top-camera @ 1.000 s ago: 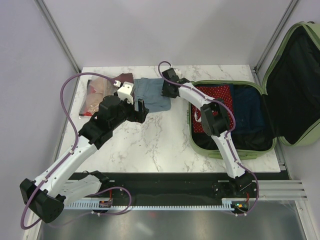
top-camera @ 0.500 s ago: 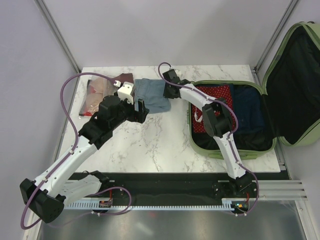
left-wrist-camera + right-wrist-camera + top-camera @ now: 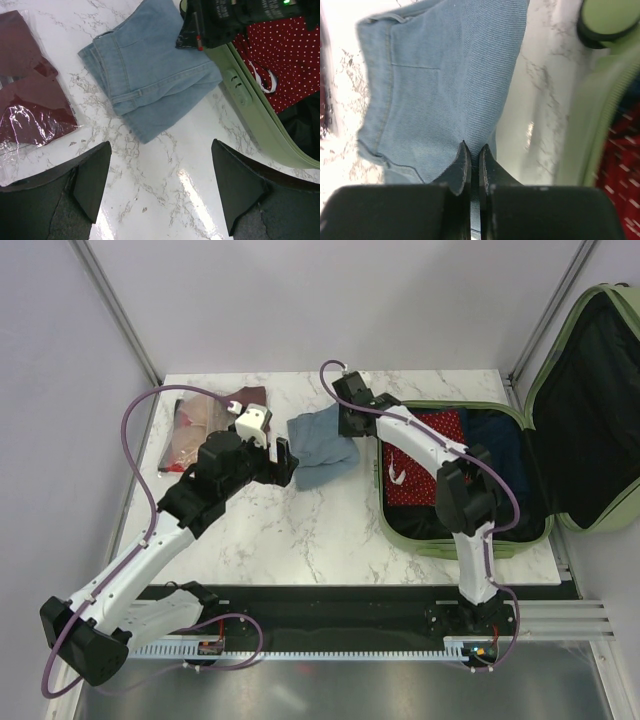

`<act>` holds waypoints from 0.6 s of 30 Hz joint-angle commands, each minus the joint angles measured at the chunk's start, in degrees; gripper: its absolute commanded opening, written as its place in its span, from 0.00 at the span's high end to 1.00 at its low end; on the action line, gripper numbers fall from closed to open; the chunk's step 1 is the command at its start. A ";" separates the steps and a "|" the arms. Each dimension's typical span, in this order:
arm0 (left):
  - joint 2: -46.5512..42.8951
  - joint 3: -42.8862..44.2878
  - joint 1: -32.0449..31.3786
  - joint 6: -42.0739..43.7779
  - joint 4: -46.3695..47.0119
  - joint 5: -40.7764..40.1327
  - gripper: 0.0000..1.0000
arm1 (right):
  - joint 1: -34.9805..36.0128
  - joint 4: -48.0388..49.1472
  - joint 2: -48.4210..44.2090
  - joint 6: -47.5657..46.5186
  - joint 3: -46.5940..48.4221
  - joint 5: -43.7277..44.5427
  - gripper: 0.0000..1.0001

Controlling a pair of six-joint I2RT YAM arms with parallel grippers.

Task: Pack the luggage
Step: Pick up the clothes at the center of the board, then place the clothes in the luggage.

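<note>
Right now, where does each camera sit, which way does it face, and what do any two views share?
Top external: above and behind the bases, looking down on the table, the open luggage and both arms.
Left wrist: on the left arm, facing down at the folded jeans; its open left gripper frames the bottom.
Right wrist: on the right arm, facing down; the right gripper is shut on the jeans.
Shared: all three show the jeans and the luggage's green shell.
</note>
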 commanded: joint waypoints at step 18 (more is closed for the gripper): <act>3.15 1.62 -0.10 -0.37 0.05 0.33 0.12 | -0.14 -11.05 -25.33 -11.49 -10.89 19.30 1.00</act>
